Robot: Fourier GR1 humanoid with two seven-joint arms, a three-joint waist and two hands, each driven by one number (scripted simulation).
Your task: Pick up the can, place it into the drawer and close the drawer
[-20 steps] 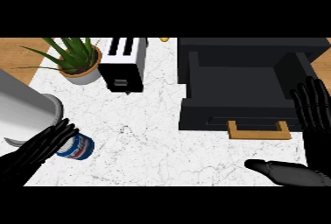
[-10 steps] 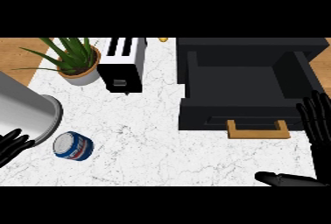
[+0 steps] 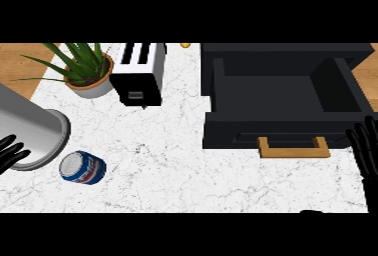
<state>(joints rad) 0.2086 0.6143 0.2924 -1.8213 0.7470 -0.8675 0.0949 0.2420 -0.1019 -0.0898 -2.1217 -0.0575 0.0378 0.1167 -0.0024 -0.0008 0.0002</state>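
Observation:
A blue and white can (image 3: 83,168) lies tilted on the marble counter at the lower left, beside a big metal cylinder. The black drawer (image 3: 284,97) stands pulled out at the upper right, its inside bare, with a tan handle (image 3: 293,148) on its front. Only the fingertips of my left hand (image 3: 9,152) show at the left edge, a little left of the can and apart from it. My right hand (image 3: 366,150) rises at the right edge with fingers straight, just right of the drawer's handle and holding nothing.
A large metal cylinder (image 3: 28,131) lies at the left edge. A potted green plant (image 3: 83,70) and a white and black toaster (image 3: 139,72) stand at the back. A wooden floor strip (image 3: 22,65) shows past the counter's left side.
Both hands have drawn back toward the view's edges: the left hand left the can's side and the right thumb sank almost out of view. The can now shows whole.

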